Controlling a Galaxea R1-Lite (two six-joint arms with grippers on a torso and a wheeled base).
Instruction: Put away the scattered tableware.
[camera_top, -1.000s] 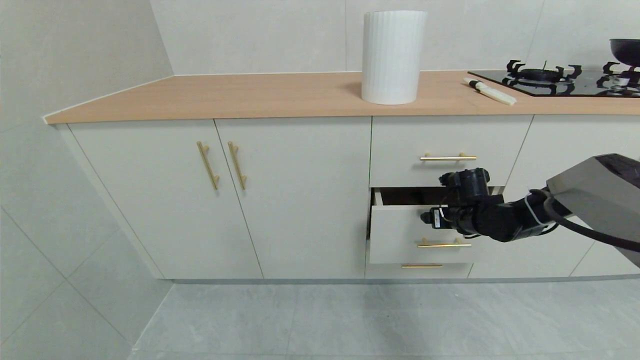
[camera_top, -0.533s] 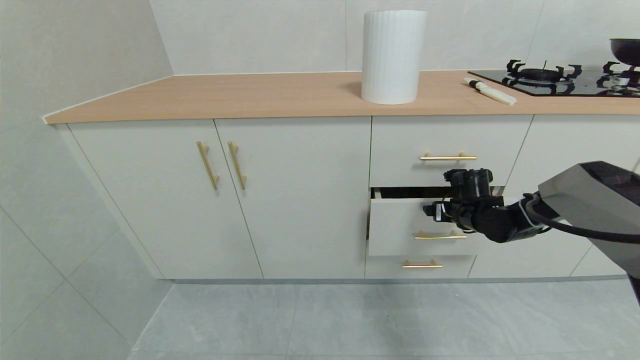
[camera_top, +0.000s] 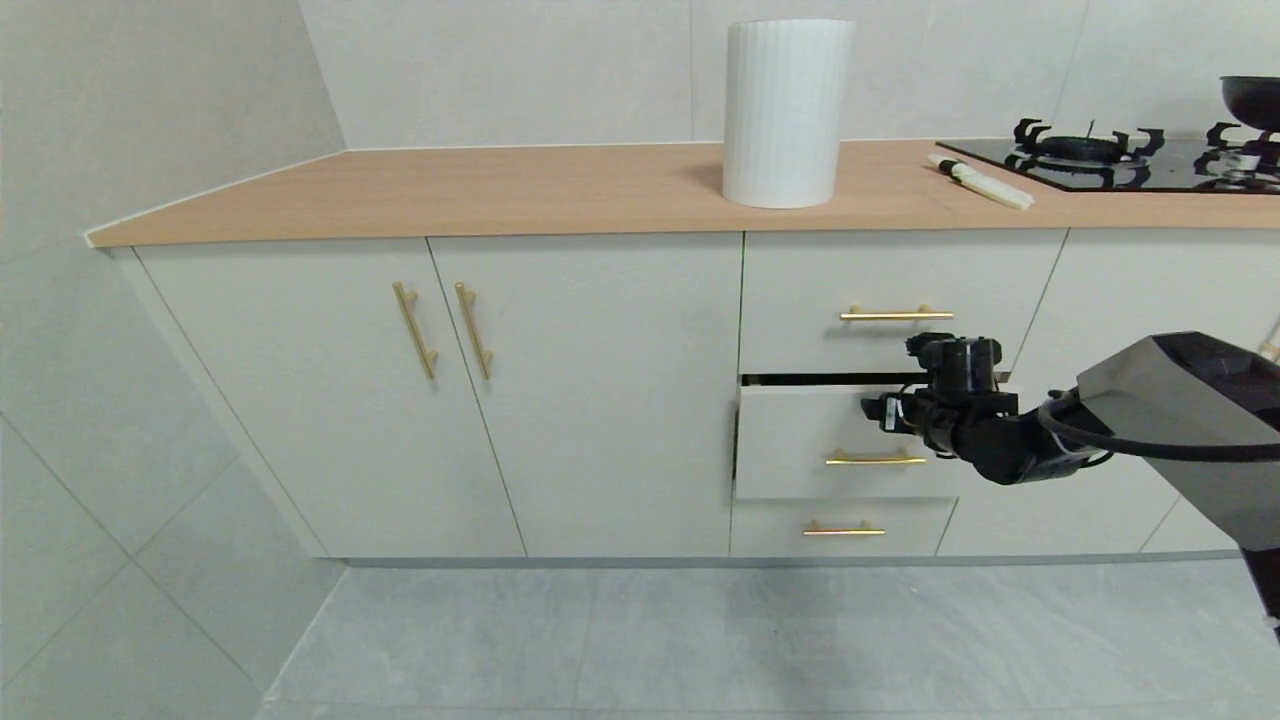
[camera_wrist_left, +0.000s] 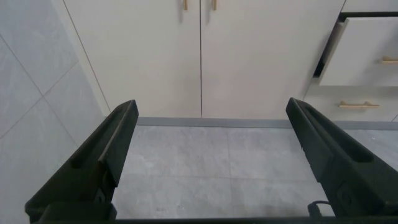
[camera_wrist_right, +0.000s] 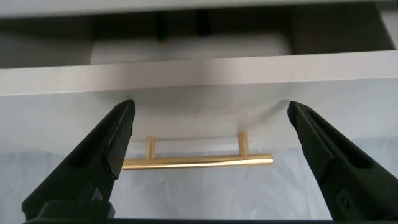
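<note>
We see the right gripper (camera_top: 888, 412) at the middle drawer's (camera_top: 800, 440) front, just above its handle (camera_top: 876, 460), fingers spread, holding nothing | drawer ajar by a crack | left gripper (camera_wrist_left: 211, 106) spread above the floor (camera_wrist_left: 205, 162) | pale utensil (camera_top: 978, 181) lies on the counter (camera_top: 500, 190) beside the stove (camera_top: 1100, 165)

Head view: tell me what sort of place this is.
Most likely a kitchen: a gas hob is set into a wooden counter, with cabinet drawers underneath and tiled walls behind.
</note>
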